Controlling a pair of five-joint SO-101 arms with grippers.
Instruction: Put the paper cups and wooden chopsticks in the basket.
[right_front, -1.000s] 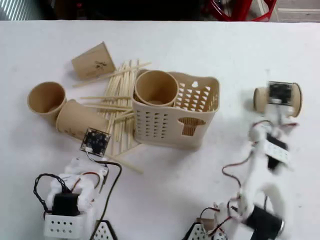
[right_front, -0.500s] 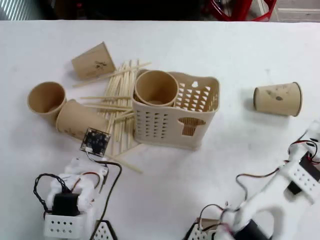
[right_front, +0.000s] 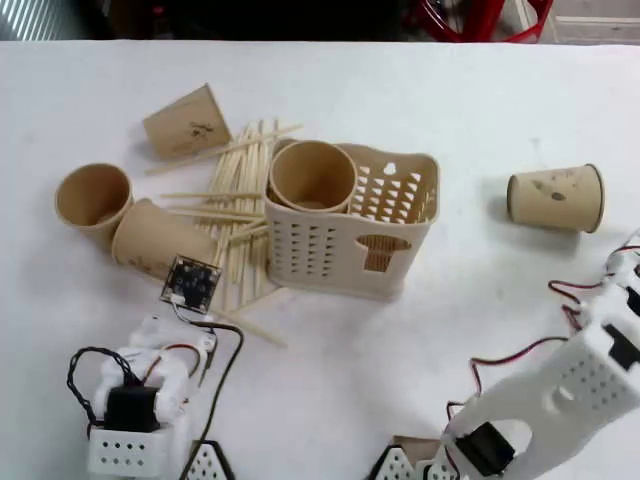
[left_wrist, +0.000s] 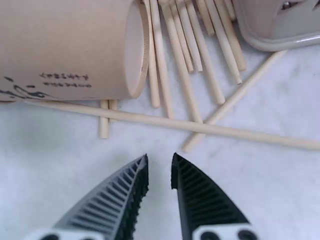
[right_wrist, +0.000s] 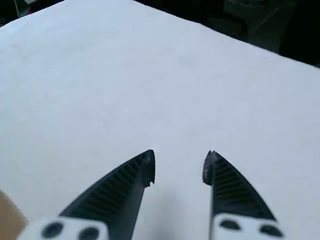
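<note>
— Since a second ago the right arm (right_front: 585, 385) has swung off the lone cup (right_front: 555, 198), back to the table's (right_front: 450, 90) near right edge. Nothing else has shifted.

— How many cups?

— Five. One upright cup (right_front: 312, 175) stands inside the basket (right_front: 350, 250), at its left end. Left of the basket there are three: a tipped cup (right_front: 185, 122) farthest back, an open-mouthed cup (right_front: 93, 197) standing, and a lying cup (right_front: 155, 237) touching it. The lone cup lies on its side, well apart to the right.

— And the chopsticks?

— One loose heap of chopsticks (right_front: 235, 200) on the table against the basket's left wall. Perhaps a dozen or more; they overlap too much to count.

— Fingers?

— The left gripper (left_wrist: 159, 167) hangs just short of the heap and the lying cup, its fingers narrowly parted and empty. The right gripper (right_wrist: 179, 167) is over bare table, fingers moderately apart, holding nothing.
</note>
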